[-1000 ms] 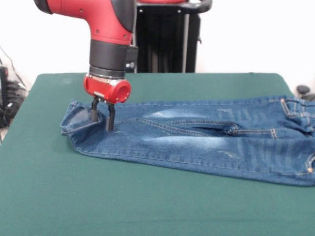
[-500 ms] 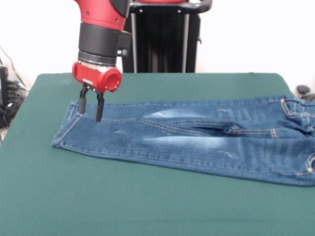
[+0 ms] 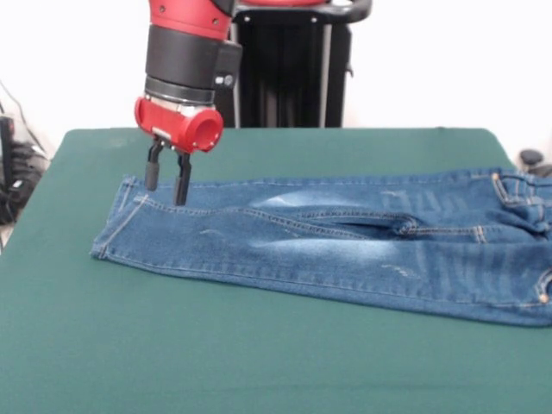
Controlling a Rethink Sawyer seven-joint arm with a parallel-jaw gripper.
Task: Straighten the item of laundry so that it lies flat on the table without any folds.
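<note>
Green table (image 3: 259, 362) | jeans (image 3: 345, 250) spread lengthwise | tool (image 3: 167, 191) — fingers parted, empty — just above hem

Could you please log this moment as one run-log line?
gripper: open, empty, above hem | jeans: spread on table, no folds seen | waistband end partly out of view

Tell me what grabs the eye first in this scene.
The red and black arm comes down at the upper left, its gripper open and empty just above the leg end of the jeans. The jeans stretch across the dark green table from left to right, lying mostly flat, their waistband at the right edge.
</note>
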